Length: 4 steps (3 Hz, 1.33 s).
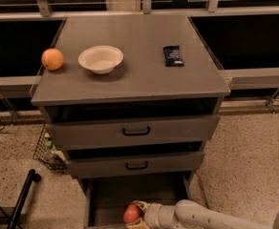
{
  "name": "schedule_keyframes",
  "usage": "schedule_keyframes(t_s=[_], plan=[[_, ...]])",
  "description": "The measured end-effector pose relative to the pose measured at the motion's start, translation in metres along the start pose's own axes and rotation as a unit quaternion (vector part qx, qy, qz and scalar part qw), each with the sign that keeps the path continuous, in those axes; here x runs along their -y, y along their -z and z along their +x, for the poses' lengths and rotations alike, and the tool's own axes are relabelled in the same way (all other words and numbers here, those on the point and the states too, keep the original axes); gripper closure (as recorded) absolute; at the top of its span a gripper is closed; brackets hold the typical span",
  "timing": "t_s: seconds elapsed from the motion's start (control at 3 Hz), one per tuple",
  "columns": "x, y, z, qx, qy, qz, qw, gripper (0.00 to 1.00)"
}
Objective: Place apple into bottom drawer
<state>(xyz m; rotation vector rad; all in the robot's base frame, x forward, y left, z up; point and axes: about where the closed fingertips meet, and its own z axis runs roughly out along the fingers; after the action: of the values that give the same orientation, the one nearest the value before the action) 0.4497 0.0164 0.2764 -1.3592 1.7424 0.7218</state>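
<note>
The apple, red-pink, is between the fingers of my gripper at the bottom of the camera view. The gripper is shut on it and holds it inside the open bottom drawer, a deep grey tray pulled out under the cabinet, near its front. My white arm comes in from the lower right. Whether the apple touches the drawer floor cannot be told.
On the cabinet top lie an orange fruit at the left edge, a white bowl and a dark snack bar. Two upper drawers with black handles stick out slightly. A wire basket and a black pole stand at the left.
</note>
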Motion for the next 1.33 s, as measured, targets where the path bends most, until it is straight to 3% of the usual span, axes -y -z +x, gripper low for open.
schedule_keyframes(t_s=[1.0,1.33], plan=[[0.051,-0.017,0.053,0.025,0.033,-0.003,0.9991,1.0],[0.058,-0.019,0.06,0.031,0.034,-0.009,0.9989,1.0]])
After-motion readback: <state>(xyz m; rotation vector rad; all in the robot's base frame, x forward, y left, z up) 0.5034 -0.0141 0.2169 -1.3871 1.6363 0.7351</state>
